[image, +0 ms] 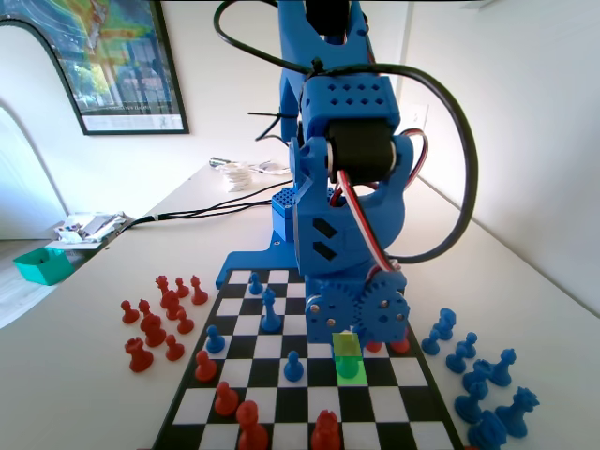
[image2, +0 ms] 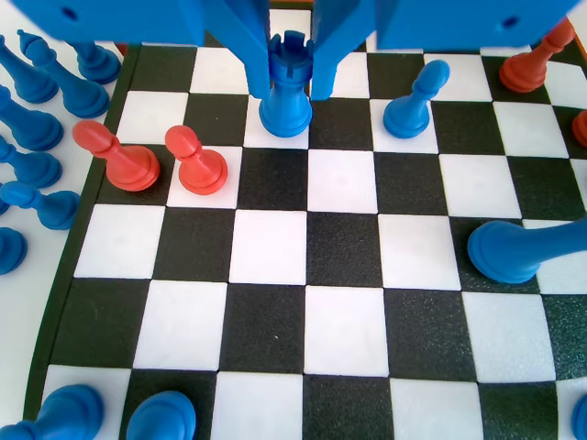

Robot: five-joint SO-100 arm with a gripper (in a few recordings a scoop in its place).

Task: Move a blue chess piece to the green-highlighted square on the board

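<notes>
- While low over the board [image2: 275, 275], the gripper [image2: 292, 69] has its two jaws on either side of a blue chess piece [image2: 286, 96] with a crenellated top; contact cannot be confirmed.
- Fixed view: that piece [image: 349, 352] stands green-tinted on the green-highlighted square [image: 351, 367].
- Two red pawns [image2: 156, 160] stand just left in the wrist view.

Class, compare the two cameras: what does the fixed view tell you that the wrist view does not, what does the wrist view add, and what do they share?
Fixed view: the green-highlighted square under the lowered blue arm, red pieces on the table beside the board, a framed poster and a teal tray.
Wrist view: the gripper with its jaws flanking a blue rook that stands on the board; two red pawns nearby. Whether the jaws grip is unclear.
Shared: the chequered board and the spare blue pieces beside it.
</notes>
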